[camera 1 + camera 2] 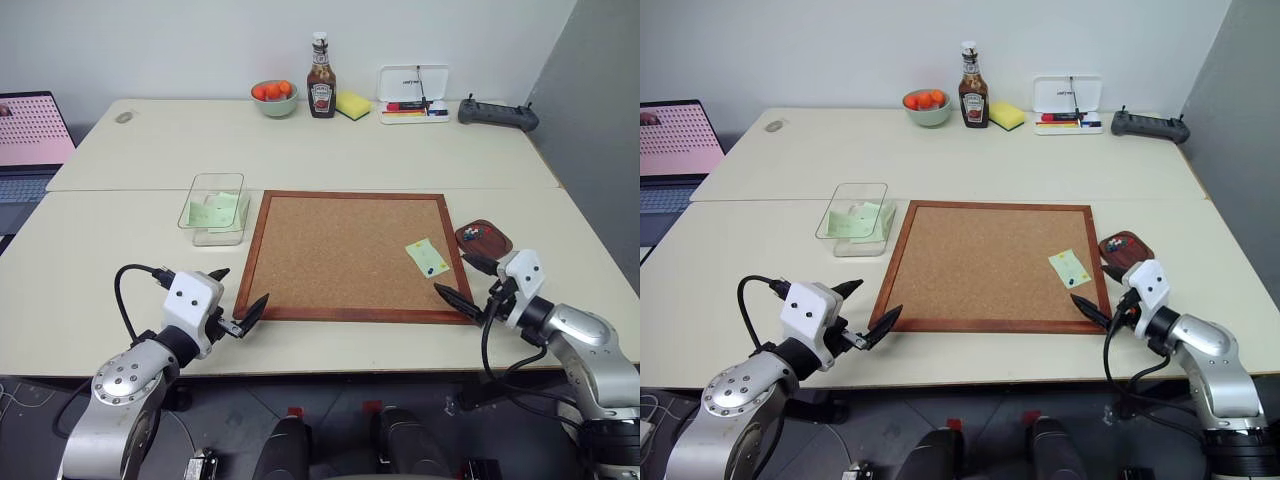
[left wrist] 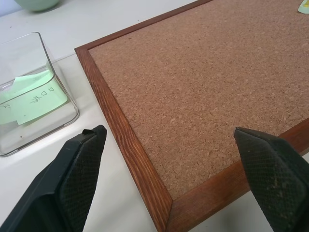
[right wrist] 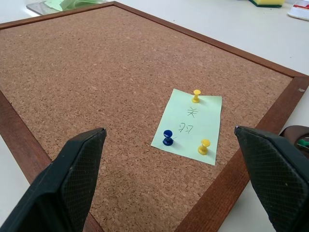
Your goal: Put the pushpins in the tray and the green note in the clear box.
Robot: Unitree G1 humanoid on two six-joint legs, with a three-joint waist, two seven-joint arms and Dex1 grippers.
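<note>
A pale green note (image 3: pixel 189 124) is pinned near the right edge of the corkboard (image 1: pixel 350 250) by three pushpins: a blue one (image 3: pixel 167 137) and two yellow ones (image 3: pixel 196 95). My right gripper (image 1: pixel 450 271) hovers open just in front of the note, at the board's front right corner. To the right of the board sits the small reddish-brown tray (image 1: pixel 496 243) with a few pushpins in it. The clear box (image 1: pixel 214 208) stands off the board's left side and holds green paper. My left gripper (image 1: pixel 243 287) is open and empty at the board's front left corner.
Along the table's back edge stand a green bowl of oranges (image 1: pixel 274 99), a ketchup bottle (image 1: pixel 320 78), a yellow sponge (image 1: pixel 352 104), a white case with markers (image 1: pixel 413 92) and a dark controller (image 1: pixel 497 113). A laptop (image 1: pixel 30 140) sits at the far left.
</note>
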